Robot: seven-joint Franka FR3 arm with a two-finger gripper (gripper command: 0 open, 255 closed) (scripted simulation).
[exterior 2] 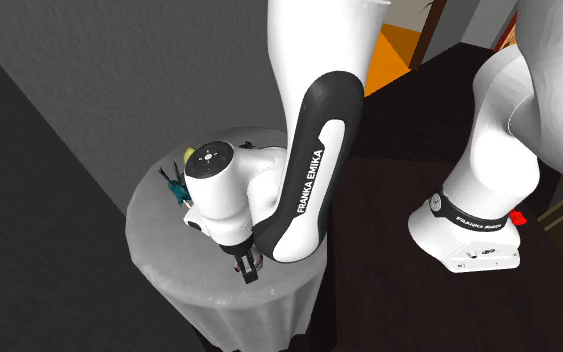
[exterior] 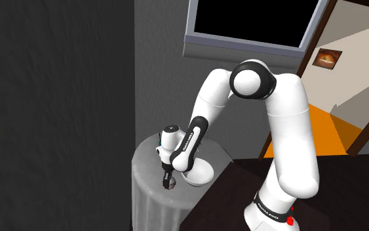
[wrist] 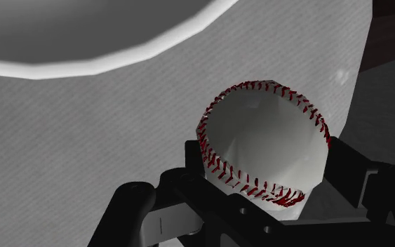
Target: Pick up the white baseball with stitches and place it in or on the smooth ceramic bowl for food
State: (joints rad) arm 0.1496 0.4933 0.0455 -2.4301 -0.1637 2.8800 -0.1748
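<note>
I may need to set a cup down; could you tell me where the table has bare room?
Bare cloth lies between the white bowl and the white red-stitched baseball in the black gripper, and along the round grey table's near edge in the second exterior view. Crowded: its far rim, by small teal and yellow-green things.

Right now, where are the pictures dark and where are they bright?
Shoulder view: the window is a black area and the wall at its left is dim. Wrist view: the bowl's rim looks bright, and the ball in the end effector shades from white to grey.
</note>
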